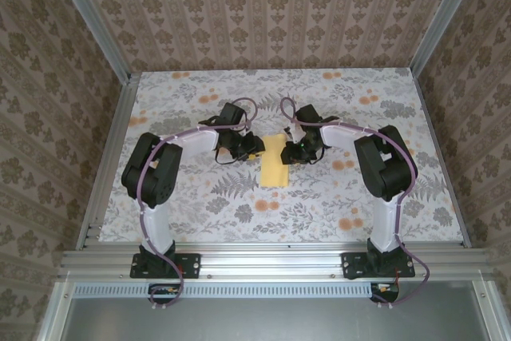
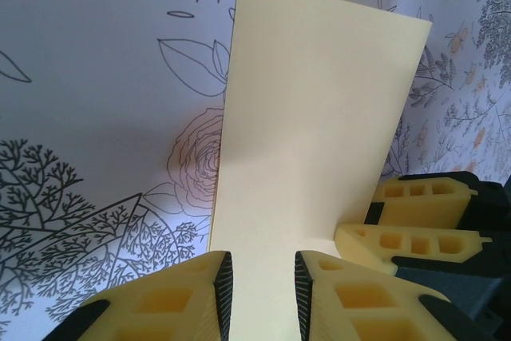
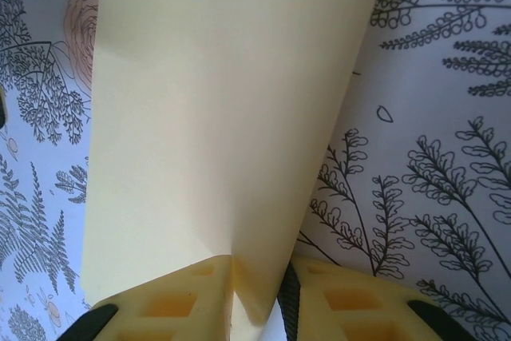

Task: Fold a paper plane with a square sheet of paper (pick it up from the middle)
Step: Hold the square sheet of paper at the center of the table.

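Left tool (image 2: 263,277) & right tool (image 3: 255,289) each straddle one edge of the thin pale-yellow paper sheet (image 1: 274,164), jaws narrowed. Not clamped yet. Sheet is folded to a doubled strip and lies btwn them, floral-print worktop (image 1: 239,205) beneath. Prob. v. light, floppy, slick, creases easily: pinch edges flat, gently, w/o tugging.
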Action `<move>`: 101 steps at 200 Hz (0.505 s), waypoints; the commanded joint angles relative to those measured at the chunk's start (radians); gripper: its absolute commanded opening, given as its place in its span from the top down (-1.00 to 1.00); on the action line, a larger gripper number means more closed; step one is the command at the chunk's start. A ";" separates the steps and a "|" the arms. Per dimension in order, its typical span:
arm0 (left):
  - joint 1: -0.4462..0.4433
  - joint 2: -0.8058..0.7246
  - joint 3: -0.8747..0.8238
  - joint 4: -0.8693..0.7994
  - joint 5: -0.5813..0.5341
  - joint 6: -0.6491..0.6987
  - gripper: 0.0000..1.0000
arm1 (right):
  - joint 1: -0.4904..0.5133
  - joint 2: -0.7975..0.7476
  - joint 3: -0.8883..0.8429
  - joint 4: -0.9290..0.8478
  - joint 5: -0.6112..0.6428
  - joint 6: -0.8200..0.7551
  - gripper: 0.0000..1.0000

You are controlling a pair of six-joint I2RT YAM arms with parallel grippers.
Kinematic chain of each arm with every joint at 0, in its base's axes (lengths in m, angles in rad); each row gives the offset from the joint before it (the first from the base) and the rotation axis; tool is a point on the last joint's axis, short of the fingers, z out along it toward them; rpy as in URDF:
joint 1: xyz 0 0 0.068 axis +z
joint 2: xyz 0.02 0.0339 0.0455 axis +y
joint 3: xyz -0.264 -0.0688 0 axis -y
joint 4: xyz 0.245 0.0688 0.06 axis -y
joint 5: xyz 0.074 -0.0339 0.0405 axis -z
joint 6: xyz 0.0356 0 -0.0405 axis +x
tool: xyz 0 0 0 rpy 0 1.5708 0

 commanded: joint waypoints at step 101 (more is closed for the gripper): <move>-0.015 -0.006 -0.003 0.025 -0.041 -0.046 0.42 | -0.011 0.079 0.034 -0.091 0.131 0.041 0.49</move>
